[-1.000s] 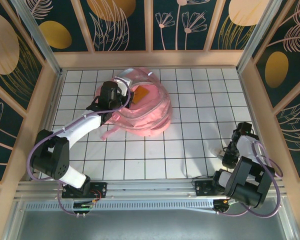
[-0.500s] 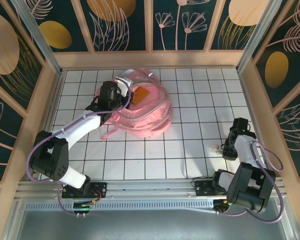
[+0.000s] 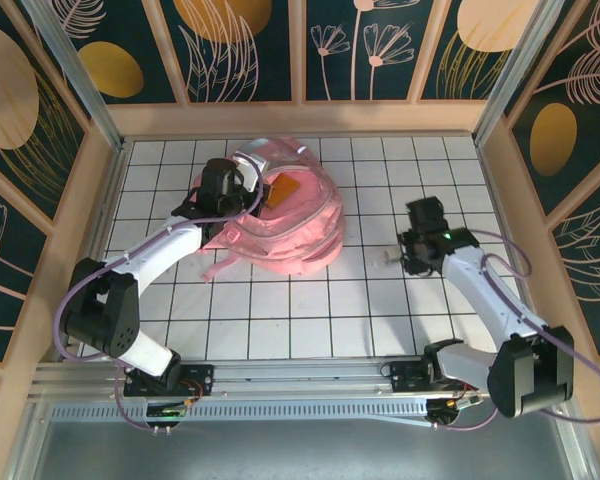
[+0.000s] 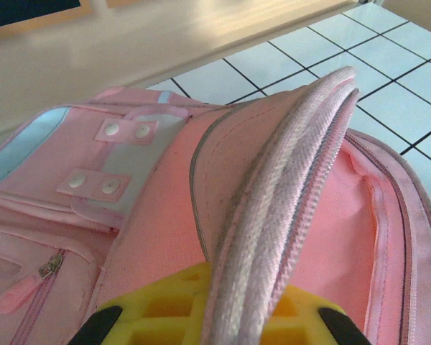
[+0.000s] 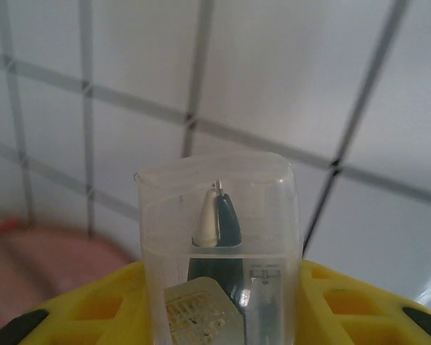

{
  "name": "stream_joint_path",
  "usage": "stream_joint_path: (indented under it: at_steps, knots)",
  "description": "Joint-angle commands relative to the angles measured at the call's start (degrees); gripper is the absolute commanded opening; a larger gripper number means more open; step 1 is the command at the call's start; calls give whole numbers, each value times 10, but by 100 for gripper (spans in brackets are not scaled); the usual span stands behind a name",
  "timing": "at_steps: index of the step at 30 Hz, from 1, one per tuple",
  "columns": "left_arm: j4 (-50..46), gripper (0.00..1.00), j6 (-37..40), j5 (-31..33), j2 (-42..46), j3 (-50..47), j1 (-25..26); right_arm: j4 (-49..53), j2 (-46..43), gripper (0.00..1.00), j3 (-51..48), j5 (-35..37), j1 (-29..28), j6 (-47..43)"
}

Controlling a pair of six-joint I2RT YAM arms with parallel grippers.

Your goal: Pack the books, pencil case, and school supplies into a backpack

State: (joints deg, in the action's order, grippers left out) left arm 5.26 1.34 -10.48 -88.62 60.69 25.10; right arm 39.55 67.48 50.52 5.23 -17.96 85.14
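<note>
- Right gripper [image 5: 219, 320] reporting: my yellow fingers [image 5: 93, 309] are clamped on the clear packet [image 5: 217, 208]. Pen tips show inside it, and its end pokes out ahead of me.
- From the top camera, I have that packet [image 3: 388, 257] out over the white tiled table [image 3: 280, 310], to the right of the pink backpack [image 3: 295, 235] and apart from it.
- Left gripper [image 4: 215, 327] is pinched tight on the backpack's zipper rim [image 4: 273, 180], holding that edge up off the bag's body.
- Orange-yellow block [image 3: 283, 187] sits inside the open mouth, just beside my left gripper.
</note>
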Motion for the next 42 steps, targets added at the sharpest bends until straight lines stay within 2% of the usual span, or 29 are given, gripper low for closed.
stream_joint_path:
  at_steps: [1,6,10,13,17,22,25,29,31,33,38,42]
  knots:
    - [44,0,1,-63,7,36,3,-26,51,38,88,6,-74,24]
    - [35,0,0,-76,14,42,3,-50,162,38,230,-4,-160,28]
    - [18,0,-7,-84,12,53,2,-106,234,36,287,13,-204,50]
    - [14,0,-17,-102,9,61,2,-165,292,33,315,-19,-213,58]
    - [14,0,-25,-117,8,66,3,-161,366,34,386,-40,-219,52]
    - [6,0,-23,-134,7,77,3,-129,418,42,447,-40,-222,57]
    - [7,0,-25,-142,5,79,3,-139,432,49,452,-33,-221,57]
    - [5,0,-25,-135,2,78,3,-86,445,73,480,-24,-213,42]
    - [3,0,-24,-131,2,78,3,-66,438,79,481,-26,-212,34]
    - [3,0,-22,-127,2,76,3,-69,419,80,461,-32,-210,27]
    - [-5,0,-10,-119,-1,86,3,-117,340,69,356,-30,-210,8]
    - [-6,0,-9,-123,-1,91,3,-132,285,65,303,-18,-211,-1]
